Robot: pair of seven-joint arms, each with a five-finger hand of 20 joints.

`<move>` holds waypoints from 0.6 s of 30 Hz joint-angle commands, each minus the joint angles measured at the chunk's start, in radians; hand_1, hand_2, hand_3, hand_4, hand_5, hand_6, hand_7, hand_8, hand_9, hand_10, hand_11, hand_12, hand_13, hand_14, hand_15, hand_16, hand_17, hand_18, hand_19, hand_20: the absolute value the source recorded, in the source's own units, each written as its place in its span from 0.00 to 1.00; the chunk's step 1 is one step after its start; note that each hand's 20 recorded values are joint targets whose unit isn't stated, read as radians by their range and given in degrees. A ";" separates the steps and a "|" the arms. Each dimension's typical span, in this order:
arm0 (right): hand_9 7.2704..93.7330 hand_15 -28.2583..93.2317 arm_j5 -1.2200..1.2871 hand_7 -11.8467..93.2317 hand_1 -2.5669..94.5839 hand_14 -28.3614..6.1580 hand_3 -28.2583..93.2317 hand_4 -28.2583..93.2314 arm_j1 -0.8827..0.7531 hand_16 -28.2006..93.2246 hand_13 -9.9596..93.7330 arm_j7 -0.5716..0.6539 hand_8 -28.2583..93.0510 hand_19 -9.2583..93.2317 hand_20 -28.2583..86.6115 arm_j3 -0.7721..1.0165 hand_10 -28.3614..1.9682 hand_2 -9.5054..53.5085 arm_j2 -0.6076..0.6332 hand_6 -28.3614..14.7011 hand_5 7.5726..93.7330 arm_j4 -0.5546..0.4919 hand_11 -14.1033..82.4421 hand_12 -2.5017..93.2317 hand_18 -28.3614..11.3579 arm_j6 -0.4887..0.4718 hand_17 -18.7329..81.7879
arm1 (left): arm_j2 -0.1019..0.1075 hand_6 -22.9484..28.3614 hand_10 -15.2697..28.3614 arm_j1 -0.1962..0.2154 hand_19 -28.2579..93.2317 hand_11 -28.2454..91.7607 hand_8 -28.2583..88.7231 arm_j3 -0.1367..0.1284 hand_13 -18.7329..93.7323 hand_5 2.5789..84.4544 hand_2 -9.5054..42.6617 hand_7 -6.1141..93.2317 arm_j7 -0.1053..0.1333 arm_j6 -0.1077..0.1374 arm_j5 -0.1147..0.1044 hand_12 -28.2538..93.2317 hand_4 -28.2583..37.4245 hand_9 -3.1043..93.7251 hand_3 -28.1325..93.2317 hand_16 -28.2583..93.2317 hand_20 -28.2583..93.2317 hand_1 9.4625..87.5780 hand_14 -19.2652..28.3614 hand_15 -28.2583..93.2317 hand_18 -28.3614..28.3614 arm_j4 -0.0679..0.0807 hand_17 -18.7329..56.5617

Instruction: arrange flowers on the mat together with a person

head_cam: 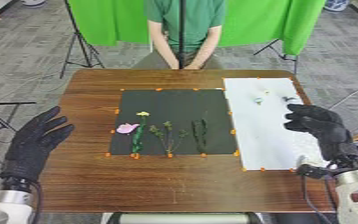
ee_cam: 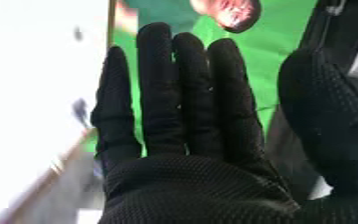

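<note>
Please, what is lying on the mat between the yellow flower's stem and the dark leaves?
Thin branching greenery lies there, between the stem and the dark leaves, in the head view.

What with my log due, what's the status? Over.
Left hand open, right hand open, both empty. Pink flower and green stems on dark mat. Nothing seen blocking them.

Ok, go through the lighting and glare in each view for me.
Head view: fairly even light, the black mat dark, the white sheet pale, no harsh glare on either. Right wrist view: strong contrast, with the bright white area washed out almost to blank, and the right hand very dark, though its glove's mesh can be made out.
</note>
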 commanded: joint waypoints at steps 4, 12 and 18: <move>0.50 0.62 -0.994 0.42 0.35 0.61 0.94 0.00 0.114 0.41 0.56 0.219 0.09 0.69 0.54 -0.089 0.66 0.00 0.386 0.69 0.46 0.144 0.41 0.27 0.27 0.406 0.40 | -0.001 0.50 0.68 0.023 0.65 0.49 0.16 -0.006 0.44 0.43 0.20 0.29 0.015 0.018 -0.002 0.37 0.04 0.38 0.81 0.23 0.31 0.24 0.78 0.56 0.90 -0.005 0.20; 0.44 0.64 -1.197 0.40 0.35 0.65 0.96 0.00 0.257 0.41 0.48 0.413 0.07 0.67 0.55 -0.268 0.83 0.00 0.502 0.75 0.40 0.269 0.35 0.24 0.32 0.223 0.37 | 0.014 0.50 0.68 0.028 0.65 0.49 0.16 -0.009 0.44 0.43 0.20 0.29 0.027 0.027 -0.011 0.37 0.04 0.38 0.81 0.23 0.31 0.24 0.78 0.56 0.90 -0.006 0.20; 0.39 0.65 -1.193 0.38 0.34 0.64 0.96 0.00 0.325 0.40 0.44 0.448 0.08 0.67 0.55 -0.373 0.84 0.00 0.533 0.74 0.35 0.345 0.31 0.24 0.32 0.191 0.35 | 0.020 0.50 0.68 0.032 0.65 0.49 0.16 -0.010 0.44 0.43 0.20 0.29 0.033 0.030 -0.015 0.37 0.05 0.38 0.81 0.23 0.31 0.24 0.78 0.56 0.90 -0.007 0.20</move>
